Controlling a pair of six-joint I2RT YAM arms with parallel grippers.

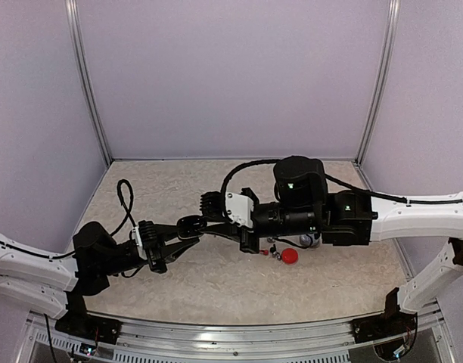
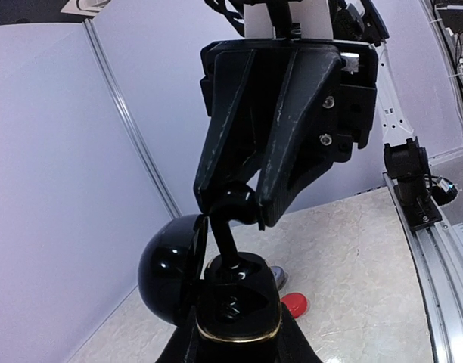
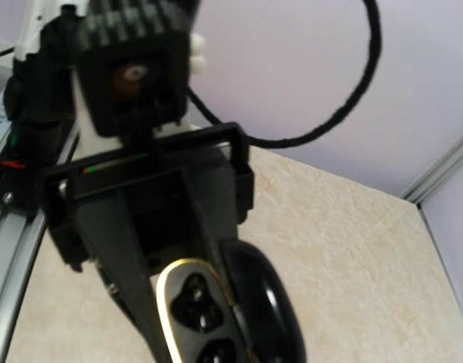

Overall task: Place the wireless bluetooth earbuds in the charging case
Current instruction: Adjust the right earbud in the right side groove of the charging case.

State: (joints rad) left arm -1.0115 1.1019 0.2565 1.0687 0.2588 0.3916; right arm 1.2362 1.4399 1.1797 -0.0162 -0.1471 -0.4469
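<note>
Right pincer [image 2: 233, 210] clenches black earbud [image 2: 224, 240] at 12 o'clock over open case [image 2: 239, 306], gripped by left pincer [image 1: 190, 227]; red round piece [image 2: 293, 305] on bench [image 2: 352, 265].

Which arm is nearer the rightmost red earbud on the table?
Right. The right arm passes close beside the red earbud; the left arm sits well off to its left.

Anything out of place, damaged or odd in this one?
Nothing damaged or spilled. The left gripper holds the open black case off the table, and the right gripper holds a black earbud at its opening. A red piece lies loose on the table.
</note>
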